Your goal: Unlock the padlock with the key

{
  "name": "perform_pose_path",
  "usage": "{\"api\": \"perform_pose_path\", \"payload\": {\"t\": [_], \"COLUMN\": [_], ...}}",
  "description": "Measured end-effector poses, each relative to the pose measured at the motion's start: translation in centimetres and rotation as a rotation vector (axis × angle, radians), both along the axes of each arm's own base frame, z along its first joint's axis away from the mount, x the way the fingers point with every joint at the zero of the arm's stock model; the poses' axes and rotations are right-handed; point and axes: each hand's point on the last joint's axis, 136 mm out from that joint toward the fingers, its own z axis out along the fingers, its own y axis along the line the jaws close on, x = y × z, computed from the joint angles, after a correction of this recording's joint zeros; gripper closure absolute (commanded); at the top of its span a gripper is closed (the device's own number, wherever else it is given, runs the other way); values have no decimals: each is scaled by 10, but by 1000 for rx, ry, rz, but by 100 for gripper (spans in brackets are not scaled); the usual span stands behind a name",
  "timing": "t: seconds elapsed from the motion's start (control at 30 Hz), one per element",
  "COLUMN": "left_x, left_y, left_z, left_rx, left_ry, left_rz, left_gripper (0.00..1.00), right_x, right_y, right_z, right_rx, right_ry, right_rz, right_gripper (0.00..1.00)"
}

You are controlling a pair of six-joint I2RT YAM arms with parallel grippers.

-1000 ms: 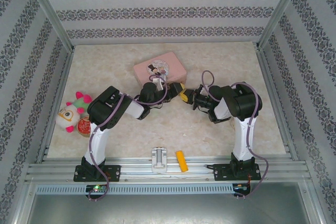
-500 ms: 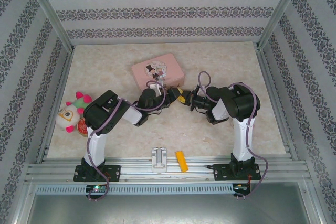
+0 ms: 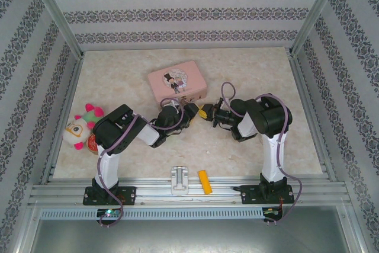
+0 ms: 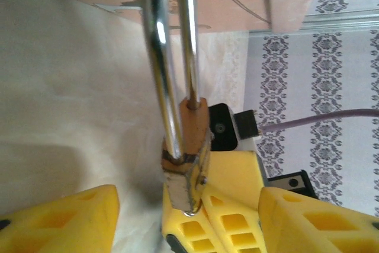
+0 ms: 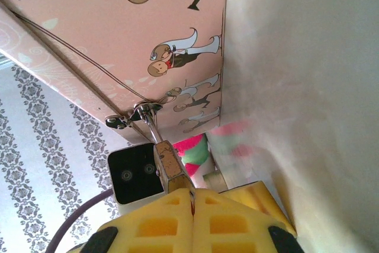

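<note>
The brass padlock (image 4: 192, 131) hangs by its silvery shackle (image 4: 159, 57) from the hasp of the pink tin (image 3: 177, 82). My left gripper (image 4: 189, 220) is open. Its yellow fingers (image 4: 59, 223) stand wide on either side of the lock body without touching it. My right gripper (image 5: 192, 202) is shut, fingertips pressed together right at the bottom of the padlock (image 5: 169, 167). The key is almost hidden between them, showing as a silvery bit (image 4: 189, 210) at the lock's base. From above, both grippers (image 3: 190, 112) (image 3: 207, 112) meet in front of the tin.
A plush toy (image 3: 83, 125) lies at the left by the left arm. A white metal bracket (image 3: 179, 180) and a yellow-orange block (image 3: 204, 182) rest on the near rail. Patterned walls close in the table on three sides.
Both grippers have drawn slightly toward the near side and closer together at the padlock. The left gripper swung off the tin's front edge. The tin shifted a little leftward.
</note>
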Motion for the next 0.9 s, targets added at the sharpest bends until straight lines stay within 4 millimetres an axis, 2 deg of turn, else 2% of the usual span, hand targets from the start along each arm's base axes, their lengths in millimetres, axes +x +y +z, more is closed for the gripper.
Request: {"api": "perform_pose_path", "payload": {"t": [0.07,0.47,0.6,0.77,0.9], "left_x": [1,5,9,14,15], "left_y": [3,11,16,28,37], "left_z": [-3,-6,-4,0,0], "left_rx": [10,93,117,190,247], "left_ry": [9,-28,-44,-75,-76], "left_rz": [17,66,98,148,169], "left_gripper": [50,53,45,40,41], "right_x": [0,0,0,-1,-2], "right_y": [1,1,1,2,4], "right_z": [0,0,0,0,0], "right_rx": [-2,-8,-8,-8,-8], "right_ry": [-4,-13,-13,-13,-13], "right_rz": [-1,-1,0,2,8], "right_gripper": [100,100,100,100,100]}}
